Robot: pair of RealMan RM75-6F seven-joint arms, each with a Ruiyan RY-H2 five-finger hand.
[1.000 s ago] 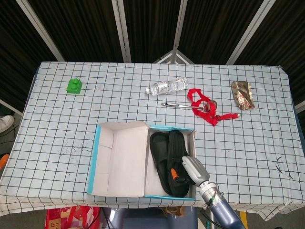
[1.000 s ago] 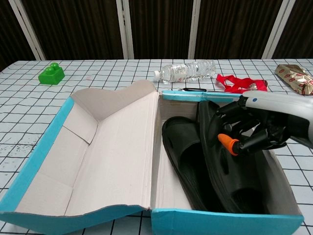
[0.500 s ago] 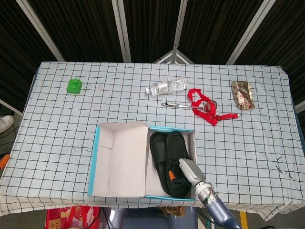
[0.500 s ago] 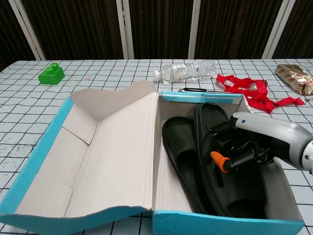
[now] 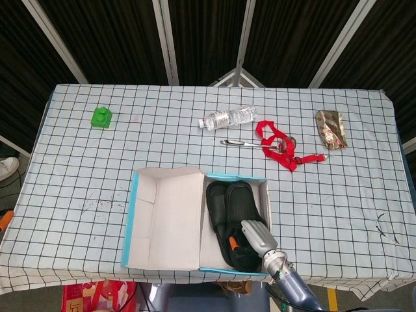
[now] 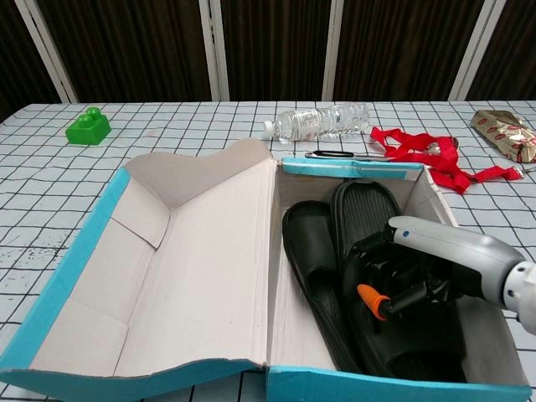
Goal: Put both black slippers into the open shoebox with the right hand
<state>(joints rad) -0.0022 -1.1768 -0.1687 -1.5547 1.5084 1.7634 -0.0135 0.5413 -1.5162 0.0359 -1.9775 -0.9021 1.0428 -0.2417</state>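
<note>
Right hand, fingers curled on the second black rubber slipper inside the blue cardboard shoebox: should release gently, letting it settle flat.

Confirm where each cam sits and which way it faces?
Head view: high above the near edge, looking steeply down at the table; right hand and forearm show at bottom.
Chest view: low at the near edge, looking across the shoebox; right hand enters from the right.
Shared: shoebox, slippers, right hand, bottle, red strap, green block.
</note>
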